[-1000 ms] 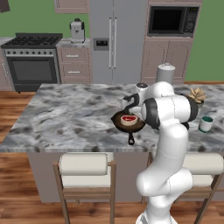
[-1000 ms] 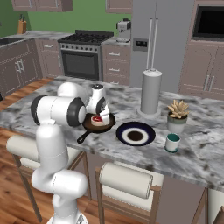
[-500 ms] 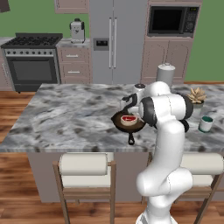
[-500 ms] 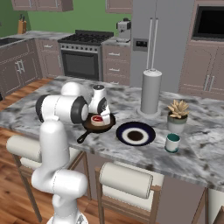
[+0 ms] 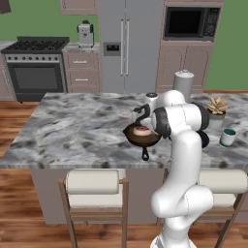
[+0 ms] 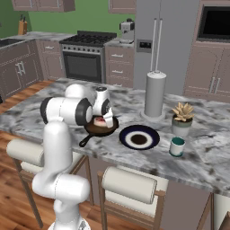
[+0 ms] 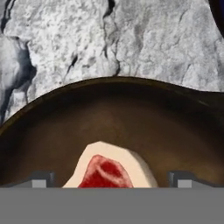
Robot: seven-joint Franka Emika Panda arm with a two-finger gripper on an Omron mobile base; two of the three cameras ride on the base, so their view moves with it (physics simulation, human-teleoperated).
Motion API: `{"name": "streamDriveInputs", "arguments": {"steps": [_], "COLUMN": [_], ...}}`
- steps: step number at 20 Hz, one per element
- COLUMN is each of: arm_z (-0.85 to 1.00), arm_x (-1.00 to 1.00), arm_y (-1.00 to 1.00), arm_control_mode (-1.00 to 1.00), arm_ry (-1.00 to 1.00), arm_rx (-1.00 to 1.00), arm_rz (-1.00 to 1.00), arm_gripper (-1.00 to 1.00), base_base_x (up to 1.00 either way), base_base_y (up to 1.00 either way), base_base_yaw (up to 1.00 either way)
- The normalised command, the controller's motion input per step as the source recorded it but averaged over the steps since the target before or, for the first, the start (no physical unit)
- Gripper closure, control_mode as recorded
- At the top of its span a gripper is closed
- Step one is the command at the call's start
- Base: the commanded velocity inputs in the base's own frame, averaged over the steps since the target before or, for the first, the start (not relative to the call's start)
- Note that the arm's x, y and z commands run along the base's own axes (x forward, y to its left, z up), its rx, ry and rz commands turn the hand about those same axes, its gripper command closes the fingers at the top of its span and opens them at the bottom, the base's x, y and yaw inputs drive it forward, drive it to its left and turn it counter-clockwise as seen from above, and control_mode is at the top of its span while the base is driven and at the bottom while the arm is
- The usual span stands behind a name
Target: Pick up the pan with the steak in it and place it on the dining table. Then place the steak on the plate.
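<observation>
At centre frame in the left base view, the gripper (image 7: 111,178) hangs over the pan (image 5: 141,136) on the dining table (image 5: 72,131), jaws spread wide with 2 fingertips (image 7: 42,178) straddling the steak (image 7: 109,168), gripping it. The plate (image 6: 139,137) sits right of the pan.

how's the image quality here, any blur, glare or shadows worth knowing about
Left base view: soft, even lighting, no glare on the grey-and-white marbled dining table. Right base view: equally flat; round dark skillet throws hardly any shadow. Hand view: close and coarse, the red steak with pale fat rim cropped at the bottom edge.
</observation>
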Motion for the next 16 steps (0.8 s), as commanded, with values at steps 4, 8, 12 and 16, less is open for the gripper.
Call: {"name": "streamDriveInputs", "arguments": {"steps": [4,8,12,16], "arm_z": [-0.25,-0.31,-0.04,0.07], "arm_x": [0.00,-0.02,0.00,0.00], "arm_y": [0.00,0.00,0.00,0.00], "arm_control_mode": [-1.00,-1.00,-1.00,-1.00], "arm_ry": [0.03,0.05,0.01,-0.01], "arm_rx": [-0.02,-0.04,0.00,0.01], "arm_rz": [-0.04,-0.02,0.00,-0.02], "arm_gripper": [-1.00,1.00,1.00,1.00], "base_base_x": [0.00,0.00,0.00,0.00], "base_base_y": [0.00,0.00,0.00,0.00], "base_base_yaw": [0.00,0.00,0.00,0.00]}}
